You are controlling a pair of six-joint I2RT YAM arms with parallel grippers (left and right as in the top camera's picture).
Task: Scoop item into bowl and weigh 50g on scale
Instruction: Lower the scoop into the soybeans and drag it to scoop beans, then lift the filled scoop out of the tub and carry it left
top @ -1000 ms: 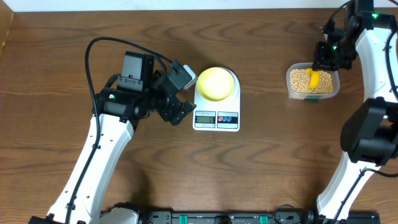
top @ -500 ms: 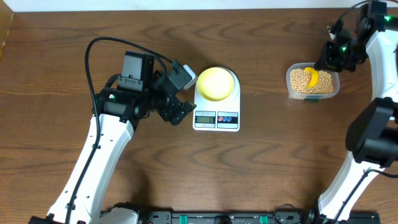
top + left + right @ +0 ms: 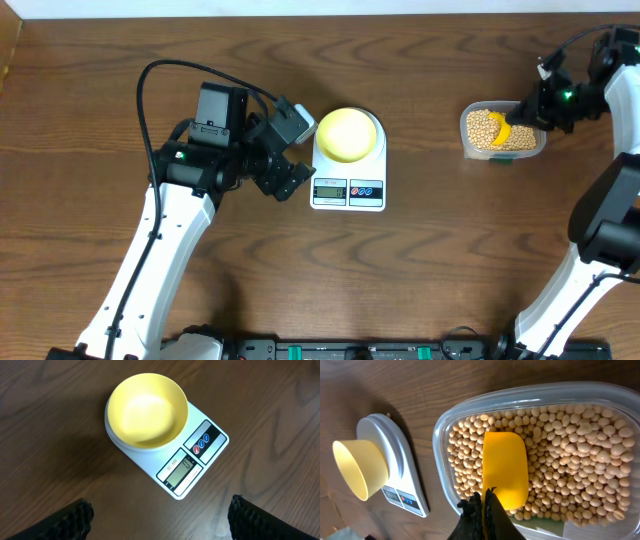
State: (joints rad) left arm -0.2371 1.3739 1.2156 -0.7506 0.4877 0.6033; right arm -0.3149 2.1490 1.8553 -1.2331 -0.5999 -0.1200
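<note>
Yellow scoop [image 3: 504,467] among tan beans [image 3: 570,450]

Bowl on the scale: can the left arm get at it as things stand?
Probably yes. The left gripper is open beside the scale, facing the bowl, with nothing between them; the right gripper is off at the bean tub.

bowl [image 3: 347,134] sits on scale [image 3: 349,192], tub [image 3: 464,130] to its right.
</note>
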